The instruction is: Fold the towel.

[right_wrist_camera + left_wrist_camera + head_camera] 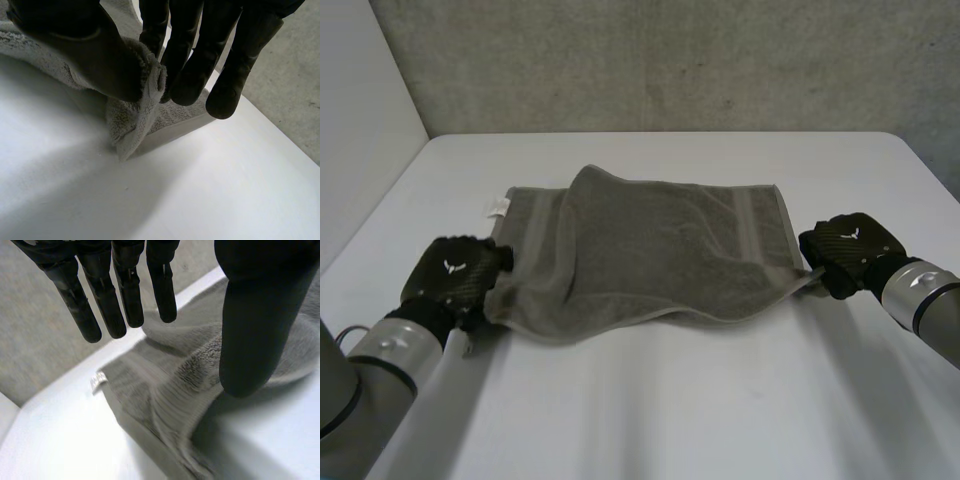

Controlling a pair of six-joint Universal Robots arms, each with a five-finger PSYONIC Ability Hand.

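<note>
A grey towel [660, 250] lies on the white table [670, 400], its left part folded over and rumpled. My left hand [455, 272] is at the towel's near left corner. In the left wrist view its fingers [110, 305] hang straight and apart from the thumb [255, 340], above the towel [170, 390], holding nothing. My right hand [848, 250] is at the towel's near right corner. In the right wrist view its thumb [100, 65] and fingers [195, 65] pinch the towel's corner [135, 115], lifting it slightly off the table.
A small white label [497, 208] sticks out at the towel's far left corner, also seen beside the towel's edge [98, 380]. A grey wall [670, 60] rises behind the table. Bare table surface lies in front of the towel.
</note>
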